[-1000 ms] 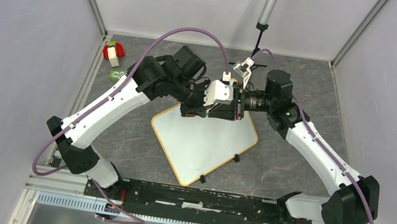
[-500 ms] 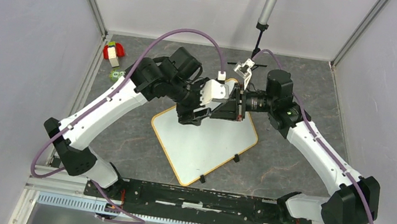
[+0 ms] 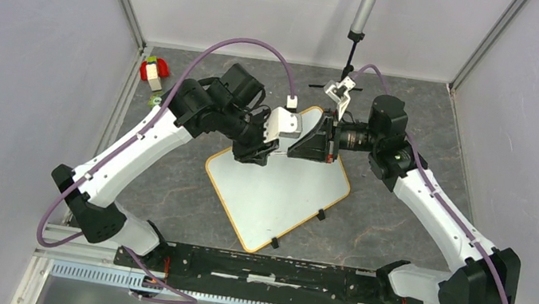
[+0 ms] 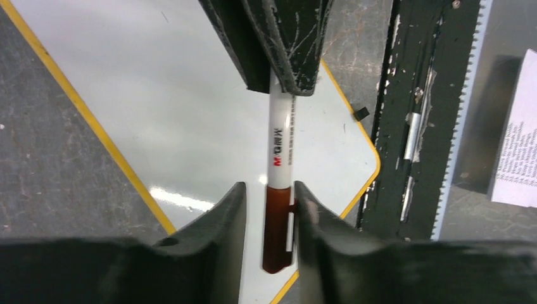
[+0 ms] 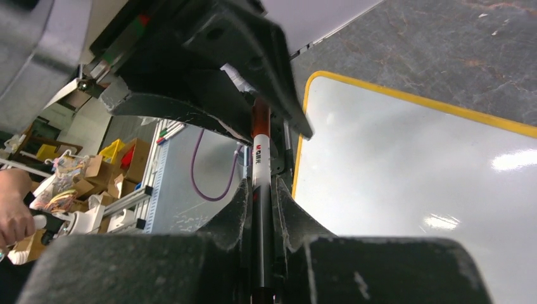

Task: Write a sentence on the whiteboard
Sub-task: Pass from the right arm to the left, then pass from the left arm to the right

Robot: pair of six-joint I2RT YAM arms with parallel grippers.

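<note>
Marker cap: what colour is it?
The marker has a dark brownish-red cap; the left wrist view shows it best.

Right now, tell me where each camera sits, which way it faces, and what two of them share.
Top external: fixed above and behind, looking down on the whiteboard; left arm and right arm both show.
Left wrist: on the left arm, looking down at the whiteboard; left claw straddles the marker's brownish-red cap.
Right wrist: on the right arm, looking low along the marker toward the left arm; right claw shut on its barrel.
Shared: both wrist views show marker, whiteboard and the other claw.
</note>
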